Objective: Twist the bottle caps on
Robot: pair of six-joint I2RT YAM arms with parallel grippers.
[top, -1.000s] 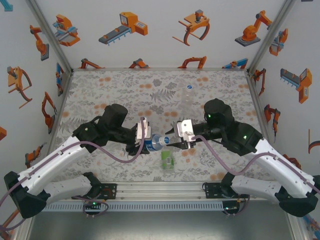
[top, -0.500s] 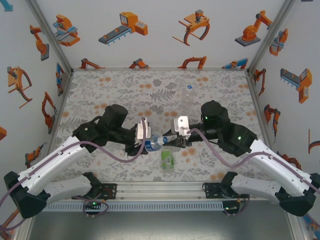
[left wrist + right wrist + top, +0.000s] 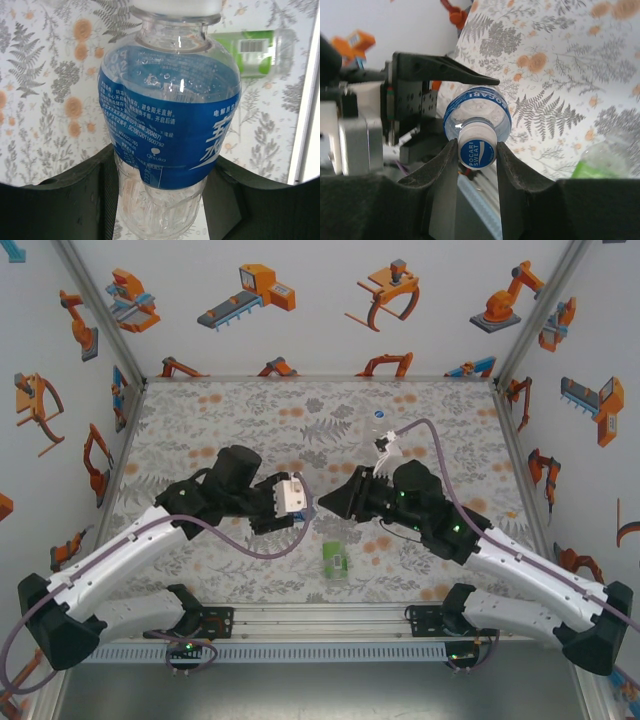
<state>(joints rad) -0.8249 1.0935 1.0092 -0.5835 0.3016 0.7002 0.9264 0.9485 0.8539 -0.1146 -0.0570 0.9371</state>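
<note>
My left gripper (image 3: 161,167) is shut on the lower body of the blue-label bottle (image 3: 170,110), which it holds lying sideways above the table. A white bottle cap (image 3: 476,150) with a blue printed top sits on that bottle's neck (image 3: 477,112). My right gripper (image 3: 476,149) is shut on this cap, one finger on each side. From above, the two grippers (image 3: 300,506) (image 3: 328,502) meet nose to nose at the table's middle. The green-label bottle (image 3: 335,558) lies just in front of them. The plain clear bottle (image 3: 378,430) stands behind the right arm.
The floral table (image 3: 220,420) is walled on the left, right and back. The right arm's cable (image 3: 430,430) loops up over its wrist near the clear bottle. The metal rail (image 3: 320,615) with both arm bases runs along the near edge.
The right gripper has closed on the cap and its wrist has rolled over, swinging the cable up behind it. The left gripper with the bottle has shifted slightly toward the back.
</note>
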